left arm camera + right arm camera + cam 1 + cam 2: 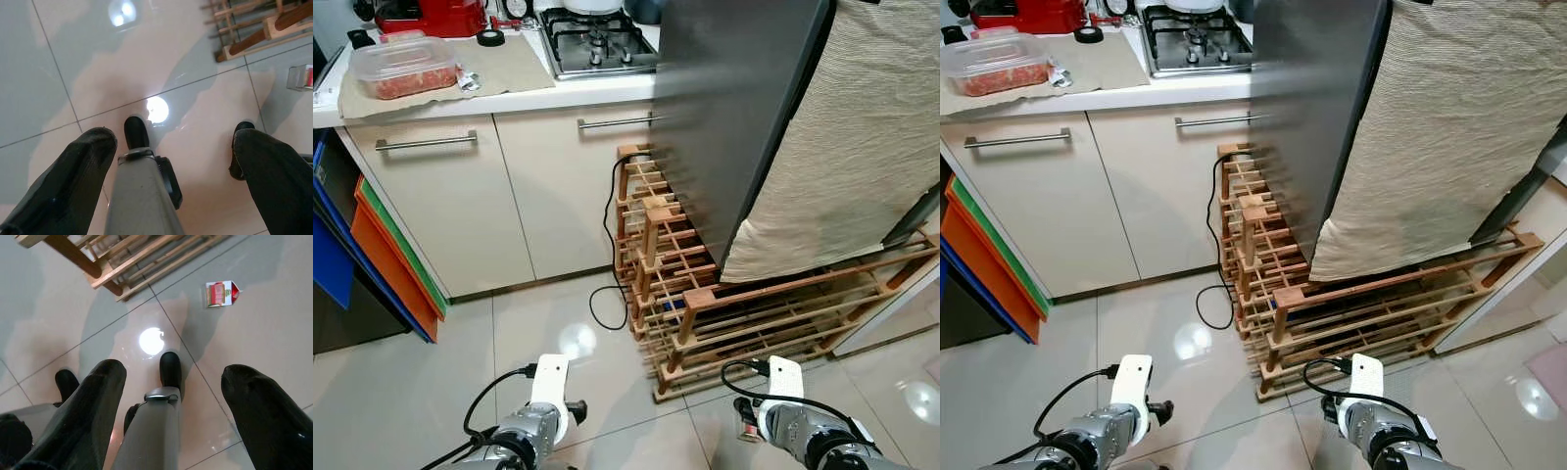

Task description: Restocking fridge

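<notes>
Small red-and-white carton (222, 293) lies on its side on the glossy tile floor (558, 323), upper right of the right wrist view, just beside the corner of the wooden rack (705, 304). Same carton shows at the right edge of the left wrist view (301, 77). Nothing touches it.

Right gripper (171, 382) hangs high over the tiles, fingers (264, 416) spread wide, holding nothing. Left gripper (176, 152) same: fingers (73, 171) spread wide apart, empty, above bare tile. Both arms sit at the bottom of the head view, left (533, 426) and right (798, 421).

Fridge (734, 108) stands upper right of frame, grey side panel facing out, a beige striped cloth (852, 147) draped over its front. The rack lies along its base, black cable (607, 245) trailing down beside it.

Cream cabinets (470, 196) fill centre left, worktop above. Clear lidded container (403, 67) with reddish contents upper left, gas hob (595, 44) top centre. Blue, orange and green boards (382, 264) lean at the left edge.
</notes>
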`<state>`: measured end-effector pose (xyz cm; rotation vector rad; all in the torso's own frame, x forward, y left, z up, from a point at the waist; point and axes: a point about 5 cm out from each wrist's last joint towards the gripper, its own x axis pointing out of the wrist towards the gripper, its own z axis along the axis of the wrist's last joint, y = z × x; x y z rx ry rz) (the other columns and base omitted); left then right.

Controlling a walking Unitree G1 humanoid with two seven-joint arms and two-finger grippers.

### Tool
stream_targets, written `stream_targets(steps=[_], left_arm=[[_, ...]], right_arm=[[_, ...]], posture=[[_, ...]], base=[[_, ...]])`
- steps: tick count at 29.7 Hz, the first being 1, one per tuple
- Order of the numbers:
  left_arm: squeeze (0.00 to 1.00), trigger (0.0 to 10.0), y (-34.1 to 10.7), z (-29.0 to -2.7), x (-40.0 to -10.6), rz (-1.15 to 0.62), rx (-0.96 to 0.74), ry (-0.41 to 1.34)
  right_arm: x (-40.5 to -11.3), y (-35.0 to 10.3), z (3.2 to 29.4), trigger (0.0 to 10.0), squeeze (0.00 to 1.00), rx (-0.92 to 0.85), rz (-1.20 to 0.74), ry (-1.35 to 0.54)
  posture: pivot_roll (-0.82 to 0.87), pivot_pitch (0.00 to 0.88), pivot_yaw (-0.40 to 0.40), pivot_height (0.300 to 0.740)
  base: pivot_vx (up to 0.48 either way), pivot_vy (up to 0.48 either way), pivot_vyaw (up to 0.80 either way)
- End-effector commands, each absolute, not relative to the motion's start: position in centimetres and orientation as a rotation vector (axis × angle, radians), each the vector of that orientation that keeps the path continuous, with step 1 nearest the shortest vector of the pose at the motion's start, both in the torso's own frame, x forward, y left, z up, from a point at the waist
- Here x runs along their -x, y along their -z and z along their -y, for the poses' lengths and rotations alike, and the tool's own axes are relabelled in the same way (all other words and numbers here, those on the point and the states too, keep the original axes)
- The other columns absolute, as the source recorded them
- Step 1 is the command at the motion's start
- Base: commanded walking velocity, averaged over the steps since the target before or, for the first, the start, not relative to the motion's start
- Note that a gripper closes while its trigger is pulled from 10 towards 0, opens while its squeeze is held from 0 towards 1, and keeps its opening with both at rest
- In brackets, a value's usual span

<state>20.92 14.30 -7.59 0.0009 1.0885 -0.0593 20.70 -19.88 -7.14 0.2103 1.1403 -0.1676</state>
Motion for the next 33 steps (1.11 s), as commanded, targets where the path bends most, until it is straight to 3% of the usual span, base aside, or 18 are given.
stream_targets(steps=[1,7,8,9,14,22,24,28,29,30,32,33], left_arm=[[0.00,10.0,7.4,-14.1,-21.2,-1.064,-0.007,0.100],[0.00,10.0,6.3,-13.5,-23.0,-0.926,0.010,0.173],[0.00,10.0,3.7,-13.1,-26.5,-0.825,-0.006,0.207],[0.00,10.0,2.4,-12.9,-28.0,-0.763,-0.021,0.218],[0.00,10.0,-0.7,-12.4,-30.9,-0.585,-0.045,0.248],[0.00,10.0,-4.2,-11.4,-32.7,-0.371,-0.016,0.268],[0.00,10.0,-6.8,-9.9,-33.4,-0.260,0.073,0.309],[0.00,10.0,-8.8,-8.7,-34.1,-0.182,0.069,0.340],[0.00,10.0,-10.2,-8.2,-34.4,-0.130,0.058,0.356],[0.00,10.0,-10.2,-8.2,-34.4,-0.130,0.058,0.356],[0.00,10.0,-11.6,-8.1,-34.5,-0.087,0.057,0.369],[0.00,10.0,-11.6,-8.1,-34.5,-0.087,0.057,0.369]], right_arm=[[-20.9,7.0,20.2,10.0,0.00,-0.204,-1.115,0.155],[-21.4,6.7,20.3,10.0,0.00,-0.140,-1.054,0.108],[-21.6,6.6,20.4,10.0,0.00,-0.081,-1.044,0.069],[-21.8,6.4,20.4,10.0,0.00,-0.024,-1.026,0.026],[-22.3,6.2,20.4,10.0,0.00,0.025,-0.962,0.017],[-22.8,5.7,20.8,10.0,0.00,0.113,-0.857,0.080],[-23.3,5.1,21.0,10.0,0.00,0.191,-0.769,0.099],[-23.5,4.8,21.2,10.0,0.00,0.221,-0.723,0.120],[-25.0,0.8,22.1,10.0,0.00,0.243,-0.477,0.141],[-25.0,0.8,22.1,10.0,0.00,0.243,-0.477,0.141],[-23.8,-5.4,22.2,10.0,0.00,0.297,-0.273,0.175],[-23.8,-5.4,22.2,10.0,0.00,0.297,-0.273,0.175]], posture=[[0.02,0.001,-0.031,0.740],[0.02,0.000,-0.026,0.740],[0.02,0.000,-0.022,0.740],[0.03,0.000,-0.022,0.740],[0.02,0.000,-0.011,0.740],[0.01,0.000,0.004,0.740],[0.02,0.000,0.000,0.740],[0.02,0.000,-0.003,0.740],[0.02,0.000,-0.006,0.740],[0.02,0.000,-0.006,0.740],[0.02,0.000,-0.008,0.740],[0.02,0.000,-0.008,0.740]], base=[[0.000,0.000,0.00],[0.000,0.000,0.00],[0.000,0.000,0.00],[0.000,0.000,0.00],[0.000,0.000,0.00],[0.000,0.000,0.00],[0.000,0.000,0.00],[0.000,0.000,0.00],[0.000,0.000,0.00],[0.000,0.000,0.00],[0.000,0.000,0.00],[0.000,0.000,0.00]])
